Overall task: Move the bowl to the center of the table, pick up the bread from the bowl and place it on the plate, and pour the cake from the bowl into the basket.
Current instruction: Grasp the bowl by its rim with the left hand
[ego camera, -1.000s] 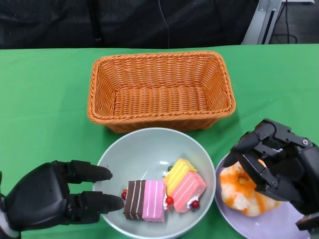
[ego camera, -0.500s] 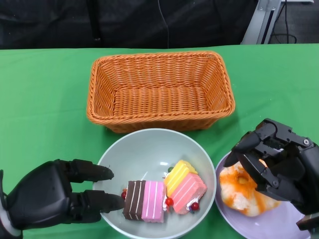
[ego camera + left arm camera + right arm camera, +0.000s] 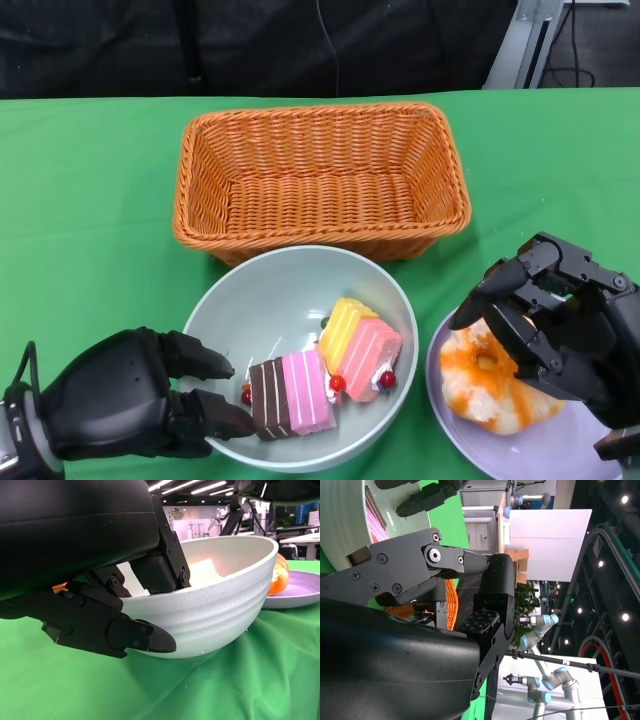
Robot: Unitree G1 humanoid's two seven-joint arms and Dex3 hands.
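Note:
A pale grey-green bowl [image 3: 270, 300] sits just in front of the orange wicker basket [image 3: 440, 170] and holds a brown-and-pink cake [image 3: 293, 394] and a yellow-and-pink cake [image 3: 358, 346]. My left hand [image 3: 120, 395] grips the bowl's near-left rim; in the left wrist view its fingers [image 3: 100, 625] lie inside the bowl [image 3: 220, 605] with the thumb outside. The orange-glazed bread [image 3: 490, 385] lies on the purple plate [image 3: 560, 450] at the right. My right hand [image 3: 565, 320] hovers over the bread with its fingers curled.
Green cloth covers the table [image 3: 80, 200]. The basket is empty and stands at the middle back. The plate [image 3: 300, 587] with the bread [image 3: 280, 572] lies close beside the bowl's right side. Behind the table is a dark backdrop.
My left hand has closed on the bowl's rim. The bowl has shifted a little toward the basket, and the cakes have slid slightly inside it. The right hand has barely moved.

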